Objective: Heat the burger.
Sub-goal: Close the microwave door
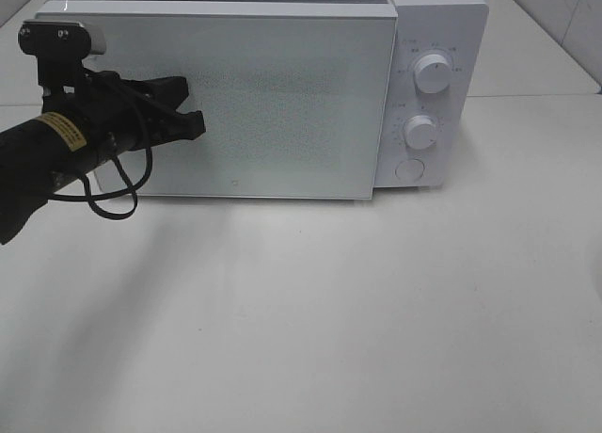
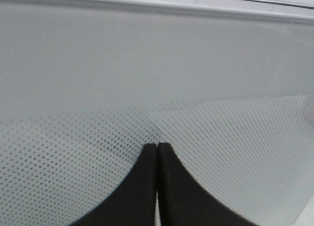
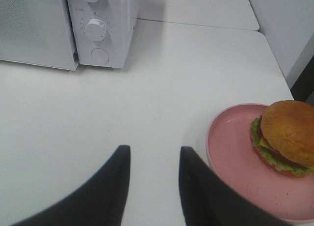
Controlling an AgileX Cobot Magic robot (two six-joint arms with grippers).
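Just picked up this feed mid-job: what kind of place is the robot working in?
Most likely a staged kitchen counter or lab mock-up: a white microwave with two dials stands on a plain white table, beside a burger on a pink plate, with tiled wall behind.

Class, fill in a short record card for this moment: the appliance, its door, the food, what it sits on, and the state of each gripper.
appliance: white microwave on the white table
door: door looks slightly ajar on the knob side
controls: two knobs above a round button
food: burger, outside the microwave
support: pink plate on the table, burger off-centre
left gripper: shut, tips at the door front
right gripper: open, holding nothing, beside the plate
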